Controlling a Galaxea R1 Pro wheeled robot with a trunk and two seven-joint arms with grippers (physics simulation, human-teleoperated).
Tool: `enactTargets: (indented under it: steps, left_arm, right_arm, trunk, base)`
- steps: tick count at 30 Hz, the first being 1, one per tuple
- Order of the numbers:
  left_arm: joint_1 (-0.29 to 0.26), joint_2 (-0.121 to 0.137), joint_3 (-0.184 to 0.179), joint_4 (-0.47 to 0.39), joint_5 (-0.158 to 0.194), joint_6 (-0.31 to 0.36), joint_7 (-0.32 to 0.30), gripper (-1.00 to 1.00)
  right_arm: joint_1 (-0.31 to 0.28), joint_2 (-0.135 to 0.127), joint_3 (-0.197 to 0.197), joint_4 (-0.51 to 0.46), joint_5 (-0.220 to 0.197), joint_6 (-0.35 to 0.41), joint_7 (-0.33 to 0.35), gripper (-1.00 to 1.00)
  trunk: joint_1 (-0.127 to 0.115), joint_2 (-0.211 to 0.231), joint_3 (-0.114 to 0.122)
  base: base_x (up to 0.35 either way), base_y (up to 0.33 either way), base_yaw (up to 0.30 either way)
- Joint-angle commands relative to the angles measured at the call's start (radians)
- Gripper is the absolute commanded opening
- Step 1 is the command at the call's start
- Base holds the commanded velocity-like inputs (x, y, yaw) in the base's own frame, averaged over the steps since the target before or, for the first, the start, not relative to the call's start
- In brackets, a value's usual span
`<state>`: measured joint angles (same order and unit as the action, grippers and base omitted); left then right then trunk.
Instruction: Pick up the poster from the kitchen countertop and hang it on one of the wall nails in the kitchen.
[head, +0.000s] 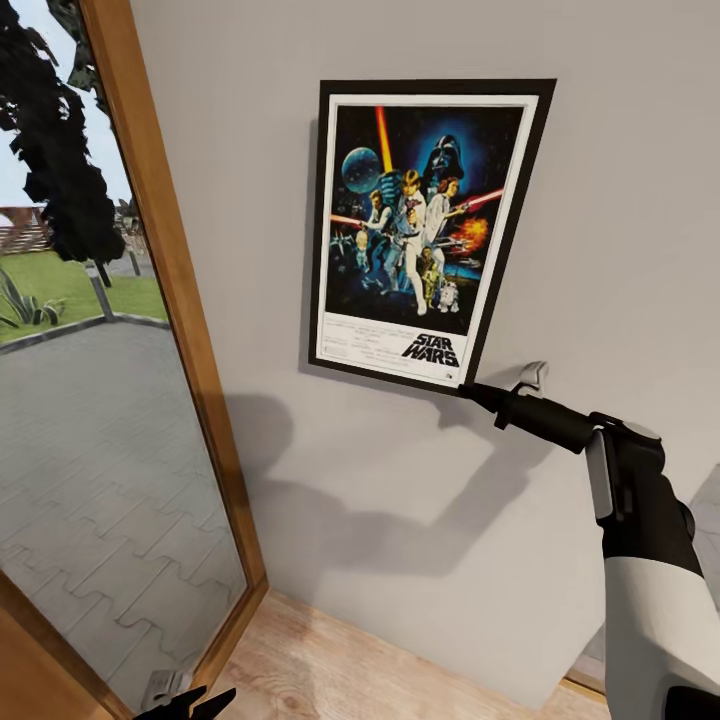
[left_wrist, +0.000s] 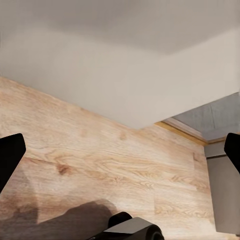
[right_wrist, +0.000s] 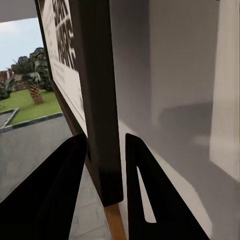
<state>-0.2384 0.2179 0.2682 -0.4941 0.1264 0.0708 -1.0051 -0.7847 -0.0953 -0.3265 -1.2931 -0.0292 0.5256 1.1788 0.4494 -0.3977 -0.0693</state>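
The Star Wars poster (head: 420, 230) is upright against the grey wall (head: 620, 200), slightly tilted, with its black frame and white border in full sight. My right gripper (head: 468, 390) is at its lower right corner. In the right wrist view the gripper (right_wrist: 106, 140) has one dark finger on each side of the poster's frame edge (right_wrist: 97, 100), shut on it. A small grey metal piece (head: 533, 376) sticks out of that gripper's wrist. My left gripper (head: 190, 702) hangs low near the floor; the left wrist view shows the gripper (left_wrist: 120, 150) open and holding nothing.
A tall glass pane in a pale wood frame (head: 170, 250) stands close on the left, with paving and lawn outside. Light wood floor (head: 330, 660) runs along the foot of the wall. The wall's lower edge meets the floor (left_wrist: 100, 165) beneath the left gripper.
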Motion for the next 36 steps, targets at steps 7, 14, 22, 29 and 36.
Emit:
enactTargets:
  steps: [7,14,22,29,36]
  left_arm:
    - [-0.001,0.004,0.003,-0.001,0.004,0.007,-0.005,1.00]
    - [-0.001,0.004,0.003,-0.001,0.004,0.007,-0.004,1.00]
    - [-0.001,0.004,0.003,-0.001,0.004,0.007,-0.004,1.00]
    - [-0.001,0.004,0.003,-0.001,0.004,0.007,-0.005,1.00]
    - [-0.001,0.004,0.003,-0.001,0.004,0.007,-0.005,1.00]
  right_arm:
    - [-0.003,0.000,-0.003,0.001,0.003,0.048,0.008,-1.00]
    - [-0.004,0.000,-0.005,0.001,0.003,0.054,0.008,-1.00]
    - [-0.004,0.000,-0.005,0.000,0.003,0.054,0.009,-1.00]
    - [-0.004,0.000,-0.005,0.000,0.003,0.055,0.009,-1.00]
    - [-0.006,0.000,-0.005,-0.003,0.003,0.056,0.009,-1.00]
  trunk:
    - [0.001,-0.002,-0.002]
    - [0.001,-0.002,-0.002]
    - [0.001,-0.002,-0.002]
    - [0.001,-0.002,-0.002]
    - [0.001,-0.002,-0.002]
  base:
    - [0.000,0.000,0.000]
    - [0.000,0.000,0.000]
    - [0.000,0.000,0.000]
    - [0.000,0.000,0.000]
    - [0.000,0.000,0.000]
